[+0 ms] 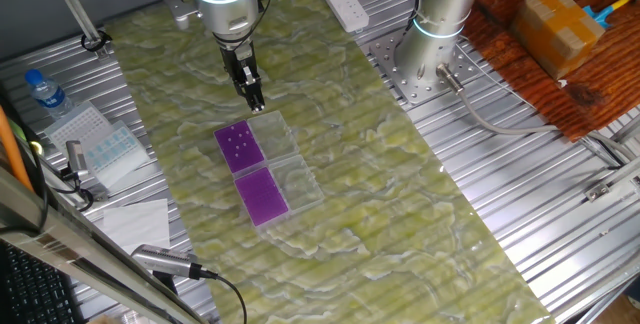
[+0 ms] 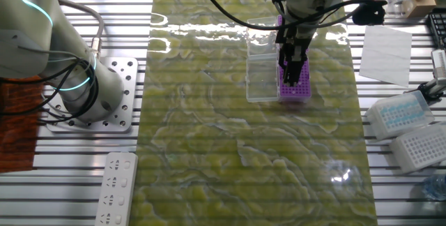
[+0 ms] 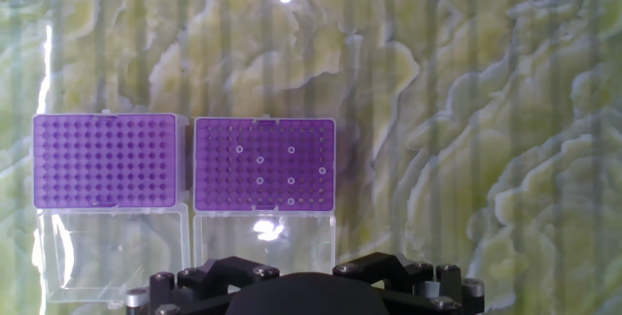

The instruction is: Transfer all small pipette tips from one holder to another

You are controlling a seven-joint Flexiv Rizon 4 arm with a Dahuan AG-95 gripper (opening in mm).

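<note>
1. From my remote station, I see the gripper (image 1: 256, 104) hanging above the far end of two purple racks on the green mat (image 1: 400, 224).
2. In the hand view, the right rack (image 3: 264, 164) carries the tips (image 3: 291, 150): a scatter of small pale rings across its purple top, about eight by my count.
3. The left rack (image 3: 108, 160) sits just beside it, its grid of holes showing dark.
4. Each rack has a clear lid (image 3: 265, 243) folded open on the side nearer the hand camera.
5. In one fixed view, the fingers (image 1: 259, 96) look close together; I cannot tell whether they pinch anything.
6. In the other fixed view, the gripper (image 2: 292, 78) overlaps the purple racks, hiding much of them.
7. A water bottle (image 1: 44, 93) and white tip boxes (image 2: 401, 113) sit off the mat, well apart from the racks.
</note>
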